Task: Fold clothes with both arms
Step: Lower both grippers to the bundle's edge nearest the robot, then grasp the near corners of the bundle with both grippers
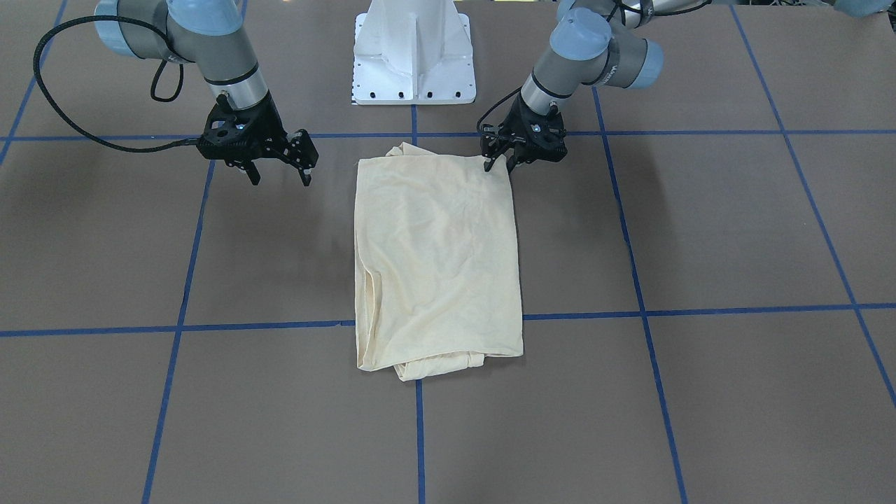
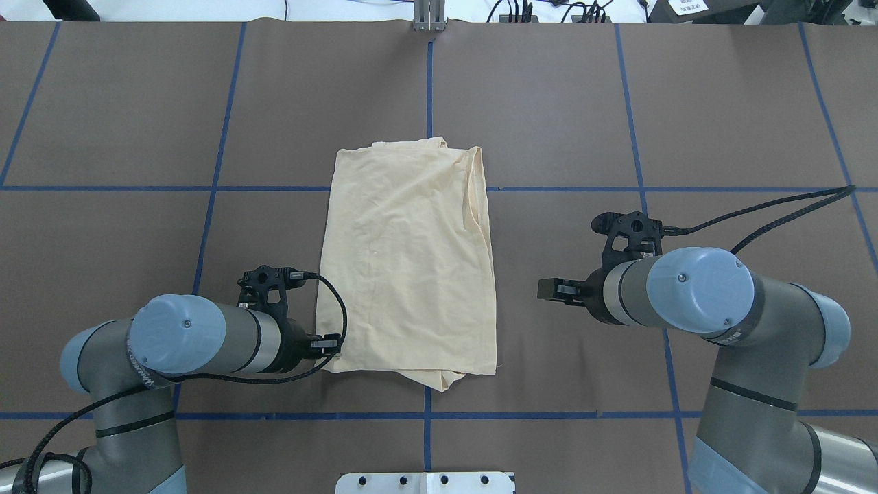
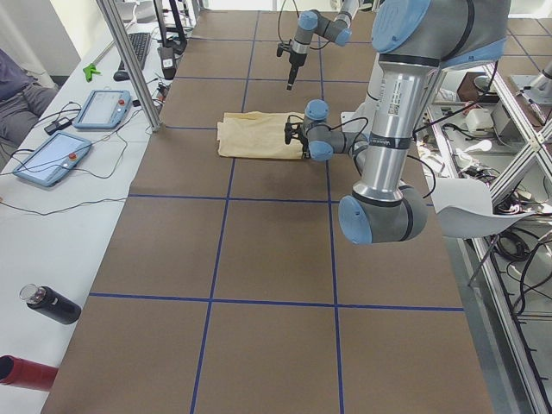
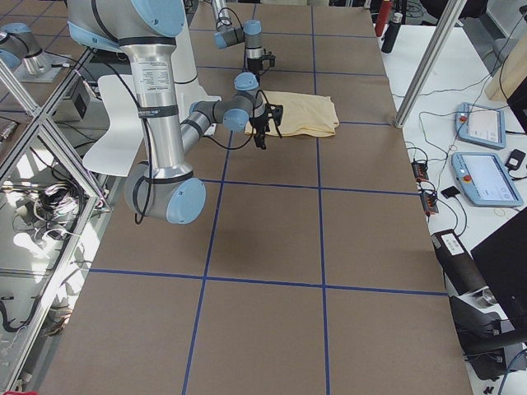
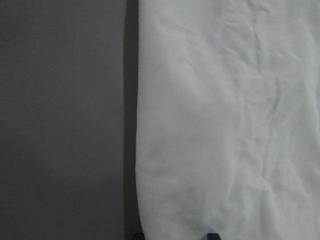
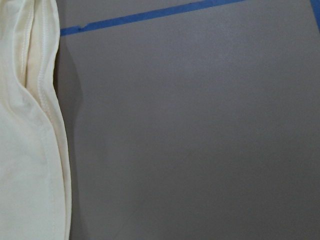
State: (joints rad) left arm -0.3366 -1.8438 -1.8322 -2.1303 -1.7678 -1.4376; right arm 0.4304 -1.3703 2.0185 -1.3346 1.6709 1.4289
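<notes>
- the shirt (image 1: 437, 266) lies in the middle of the brown table (image 1: 700, 231), folded into a long rectangle with a plain cream side up.
- it is creased but flat, with its long side running away from the robot's white base (image 1: 414, 56).
- a bit of bunched cloth pokes out from under the end far from the robot, and a small hump shows at the near end.
- blue tape lines (image 1: 266, 325) cross the table, and the shirt covers the spot where two of them meet.
- along the edge on the robot's right side, stitched hems sit stacked in layers.
- the left gripper (image 1: 498, 166) points down at the shirt's near corner on the robot's left side. its fingers are only a little apart, with flat cloth showing between the tips in the wrist view. i cannot tell whether they touch the cloth.
- the left arm (image 1: 595, 59) reaches in low from beside the base.
- the right gripper (image 1: 280, 178) hangs over bare table, well apart from the shirt, with its fingers spread wide and holding nothing.
- the right arm (image 1: 210, 49) has a black cable (image 1: 42, 84) looping out beside it.
</notes>
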